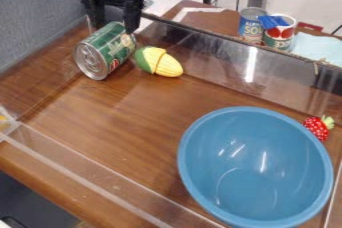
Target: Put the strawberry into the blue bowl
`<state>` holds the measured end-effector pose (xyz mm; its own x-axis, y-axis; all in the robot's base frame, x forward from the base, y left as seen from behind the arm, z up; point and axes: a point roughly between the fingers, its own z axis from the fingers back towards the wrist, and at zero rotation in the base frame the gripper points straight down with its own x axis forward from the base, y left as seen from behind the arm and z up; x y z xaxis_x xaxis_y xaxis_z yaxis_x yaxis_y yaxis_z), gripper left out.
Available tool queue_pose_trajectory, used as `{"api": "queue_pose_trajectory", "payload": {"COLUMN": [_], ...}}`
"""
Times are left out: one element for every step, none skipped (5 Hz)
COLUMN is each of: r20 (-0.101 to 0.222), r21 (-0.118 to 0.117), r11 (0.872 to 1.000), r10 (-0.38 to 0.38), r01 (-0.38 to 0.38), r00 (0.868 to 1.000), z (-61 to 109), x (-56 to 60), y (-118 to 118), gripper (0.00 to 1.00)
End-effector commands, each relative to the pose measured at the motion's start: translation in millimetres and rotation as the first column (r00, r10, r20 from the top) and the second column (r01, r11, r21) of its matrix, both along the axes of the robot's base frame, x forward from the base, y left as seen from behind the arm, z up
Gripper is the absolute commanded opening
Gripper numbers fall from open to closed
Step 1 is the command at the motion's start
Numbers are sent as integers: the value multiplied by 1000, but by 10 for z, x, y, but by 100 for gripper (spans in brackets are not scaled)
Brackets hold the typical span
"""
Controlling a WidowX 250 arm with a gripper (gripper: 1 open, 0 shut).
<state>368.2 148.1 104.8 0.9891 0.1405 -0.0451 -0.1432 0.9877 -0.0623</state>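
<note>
The gripper [110,17] is hanging at the far left corner of the table [94,122], pointing down, with its dark fingers standing wide apart and nothing between them. Just below and in front of the jaws a green can [104,52] is lying on its side, and a little to the right of that, still close under the jaws, the yellow-green corn toy [160,62] is resting on the wood. Neither of these is what the task is asking for. The strawberry [318,126] is sitting far from the jaws, across the table toward the near right, touching or just beside the outer rim of the bowl [214,132], with its green top pointing up and away; whether it is leaning on the rim I cannot tell. The bowl itself is lying empty, well apart from the jaws. Two small cans [267,28] are standing beyond a clear wall [241,57], off to the right of the jaws. I judge the task to be at its very start: the reach for the strawberry is not yet made. The next move is calling for a long travel diagonally across the table, jaws kept wide, then a careful descent over a very small fruit crowded against the bowl's rim, where one finger could be knocking the bowl or pushing the fruit aside.
</note>
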Motion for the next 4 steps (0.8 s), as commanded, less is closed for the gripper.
{"api": "queue_pose_trajectory", "payload": {"r20": [100,115,116,111], "r21": [29,23,21,29], "r11": [999,1000,1000,999], "r10": [-20,-4,12,32], "r01": [17,1,-15,-35], "r00": [995,993,993,993], "z": [493,557,518,425], "x": [-42,-60,-28,46], "y": [-22,-109,-172,-212], "gripper": [100,100,100,100]}}
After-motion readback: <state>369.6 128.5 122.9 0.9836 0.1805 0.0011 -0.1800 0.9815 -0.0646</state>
